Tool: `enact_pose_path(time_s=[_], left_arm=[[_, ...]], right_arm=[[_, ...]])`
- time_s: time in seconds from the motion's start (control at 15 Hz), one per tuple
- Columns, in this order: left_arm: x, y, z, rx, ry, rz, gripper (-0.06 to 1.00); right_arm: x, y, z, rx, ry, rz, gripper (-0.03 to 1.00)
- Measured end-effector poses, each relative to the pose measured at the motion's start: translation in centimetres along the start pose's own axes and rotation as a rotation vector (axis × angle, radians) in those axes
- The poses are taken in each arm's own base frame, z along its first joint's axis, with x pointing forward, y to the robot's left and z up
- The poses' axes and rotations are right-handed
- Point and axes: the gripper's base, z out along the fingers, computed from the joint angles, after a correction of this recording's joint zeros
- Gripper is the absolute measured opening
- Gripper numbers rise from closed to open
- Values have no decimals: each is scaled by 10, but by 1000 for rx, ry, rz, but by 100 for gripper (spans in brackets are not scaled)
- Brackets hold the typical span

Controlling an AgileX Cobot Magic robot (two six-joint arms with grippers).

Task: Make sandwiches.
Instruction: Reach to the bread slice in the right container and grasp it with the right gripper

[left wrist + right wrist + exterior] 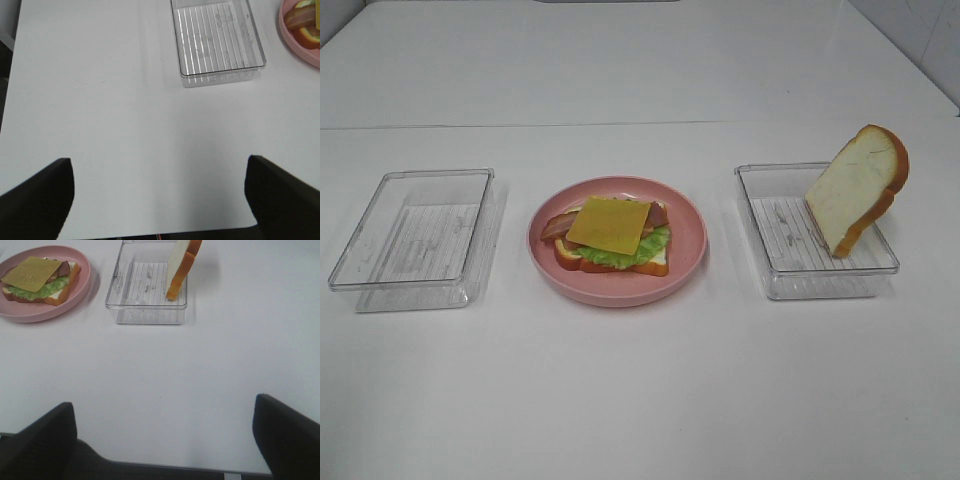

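One bread slice remains: the white, orange-crusted slice [856,188] leans in the clear plastic tray [760,245]. Lettuce, bacon and yellow cheese square [609,224] already stacked on the pink round plate [688,238]. Left gripper [160,200] and right gripper [165,440] spread, empty.

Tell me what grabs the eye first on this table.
The pink plate in the middle, holding an open sandwich: bread, lettuce, bacon, and a yellow cheese square on top. Next, the lone bread slice leaning tilted in the clear tray to the plate's right. The other tray, on the left, holds nothing.
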Motion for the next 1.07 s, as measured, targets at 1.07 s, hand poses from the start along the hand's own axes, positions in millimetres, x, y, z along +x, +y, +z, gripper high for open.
enact_pose_path(time_s=[1.07], left_arm=[[85,-9,-22,-25,-294,11,85]], right_arm=[[0,0,0,0,-1,0,92]])
